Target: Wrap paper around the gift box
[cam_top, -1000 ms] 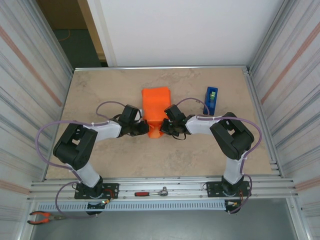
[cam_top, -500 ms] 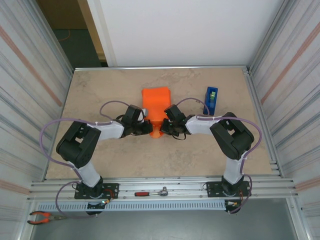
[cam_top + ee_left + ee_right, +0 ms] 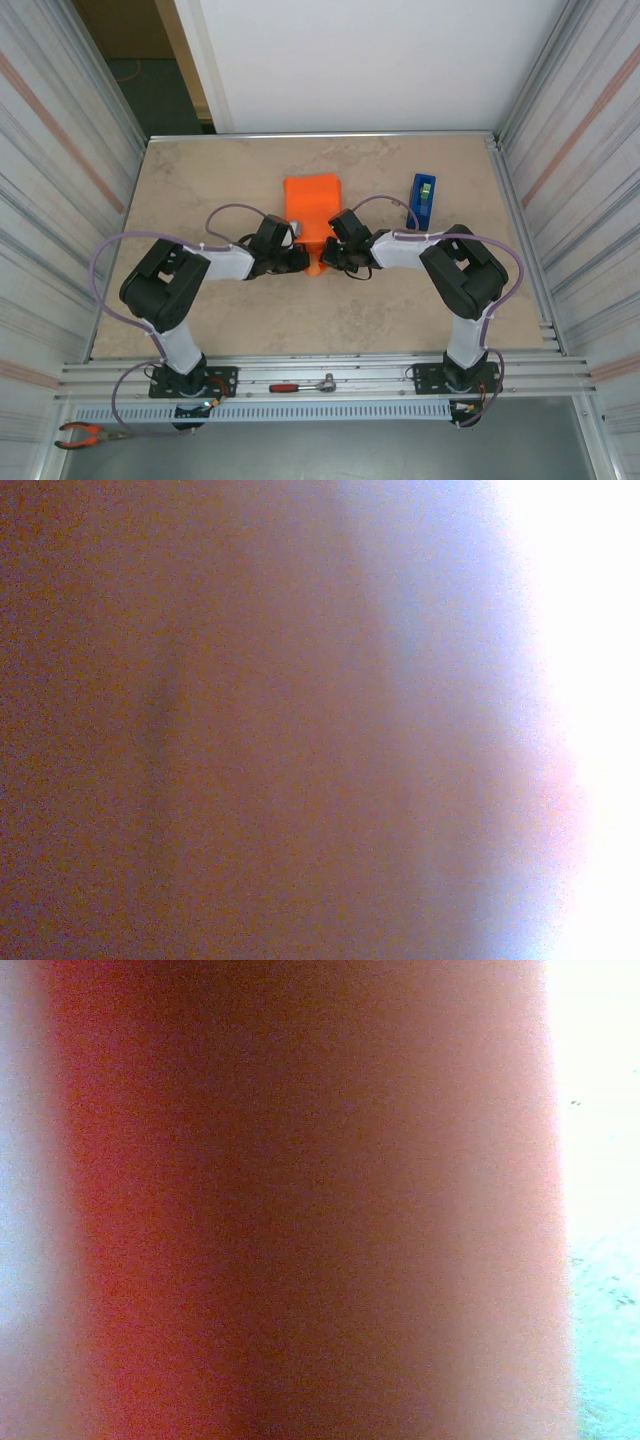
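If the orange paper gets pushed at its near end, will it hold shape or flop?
The thin bright orange paper sheet is folded into a boxy bundle, so it probably creases easily. Its near flap sticks out between the left pincer and right pincer, likely floppy. It probably slides readily on the smooth table.

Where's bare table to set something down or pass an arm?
Free: the table left of the paper to the left wall; the far strip along the back edge; the near strip before the arm bases. Crowded: the paper's near end, where left gripper and right gripper meet; tape dispenser sits right.
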